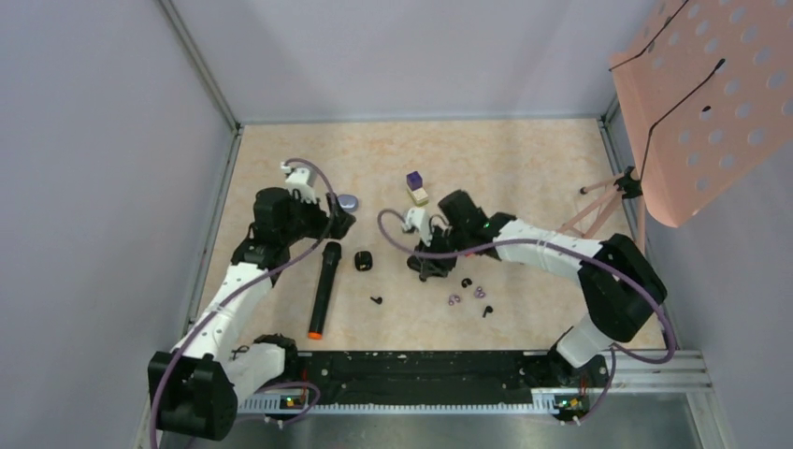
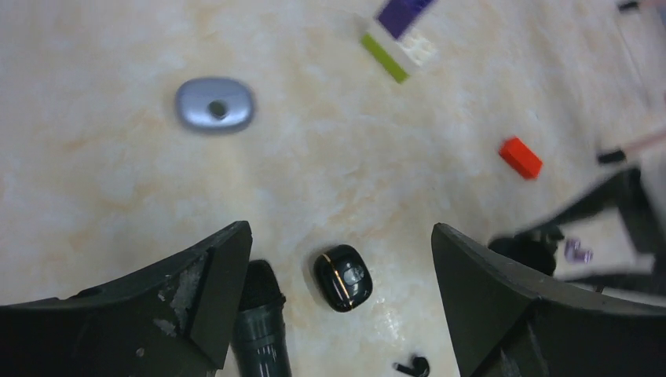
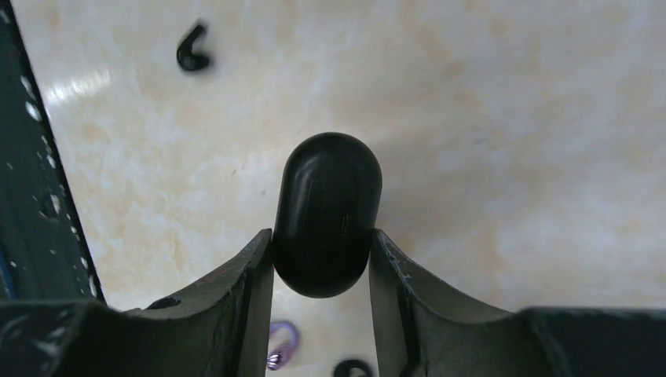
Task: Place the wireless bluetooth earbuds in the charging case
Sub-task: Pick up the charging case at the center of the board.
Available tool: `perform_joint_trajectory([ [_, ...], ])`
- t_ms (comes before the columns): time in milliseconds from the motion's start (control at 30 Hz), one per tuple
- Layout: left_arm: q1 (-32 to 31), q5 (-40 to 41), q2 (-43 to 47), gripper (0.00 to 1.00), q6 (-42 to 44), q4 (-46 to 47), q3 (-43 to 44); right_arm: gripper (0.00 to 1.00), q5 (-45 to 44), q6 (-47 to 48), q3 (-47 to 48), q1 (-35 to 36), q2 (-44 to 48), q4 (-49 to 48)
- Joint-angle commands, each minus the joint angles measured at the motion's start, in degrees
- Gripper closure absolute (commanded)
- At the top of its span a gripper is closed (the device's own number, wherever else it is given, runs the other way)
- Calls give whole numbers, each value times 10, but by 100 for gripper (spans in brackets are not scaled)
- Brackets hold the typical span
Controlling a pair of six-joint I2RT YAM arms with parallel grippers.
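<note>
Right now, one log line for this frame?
left tool open, empty | right tool closed on black oval case | earbuds loose on table

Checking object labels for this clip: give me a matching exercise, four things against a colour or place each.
Things:
1. microphone
2. black oval case
3. tiny rings
4. oval puck

Descriptions:
A. pale purple
B. silvery blue-grey
C. black with an orange end
D. between the fingers of the right pincer

Pairs: 1-C, 2-D, 3-A, 4-B
</note>
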State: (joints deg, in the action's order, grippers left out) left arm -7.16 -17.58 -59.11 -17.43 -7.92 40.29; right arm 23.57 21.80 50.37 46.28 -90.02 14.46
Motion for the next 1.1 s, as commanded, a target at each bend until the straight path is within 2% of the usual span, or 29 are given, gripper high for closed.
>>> perform_joint_trajectory([
  [0, -63, -155, 46, 10, 259, 104, -4, 77, 159, 23, 155, -91, 23, 135],
  [33, -74, -195, 54, 10, 354, 97, 0, 80, 185, 53, 179, -106, 19, 165],
  [133, -88, -312, 67, 11, 555, 59, 11, 86, 222, 167, 255, -117, 2, 280],
  [233, -97, -380, 52, 11, 710, 11, 32, 86, 222, 218, 275, -124, -5, 292],
  [300, -105, -400, 32, 13, 812, -22, 45, 86, 228, 259, 285, -126, -7, 296],
  [367, -113, -410, 13, 16, 892, -15, 44, 86, 236, 307, 293, -127, -7, 299],
  [467, -119, -435, -14, 17, 975, 1, 45, 86, 243, 334, 303, -127, -7, 301],
  [700, -148, -459, -71, 27, 1140, 11, 44, 86, 275, 369, 322, -126, -17, 301],
  [767, -152, -466, -86, 32, 1163, 33, 39, 86, 280, 381, 321, -122, -21, 297],
  [933, -160, -477, -127, 36, 1206, 121, 23, 86, 296, 372, 337, -116, -37, 291],
  [1067, -168, -488, -149, 46, 1217, 149, 31, 86, 295, 378, 345, -109, -44, 291],
])
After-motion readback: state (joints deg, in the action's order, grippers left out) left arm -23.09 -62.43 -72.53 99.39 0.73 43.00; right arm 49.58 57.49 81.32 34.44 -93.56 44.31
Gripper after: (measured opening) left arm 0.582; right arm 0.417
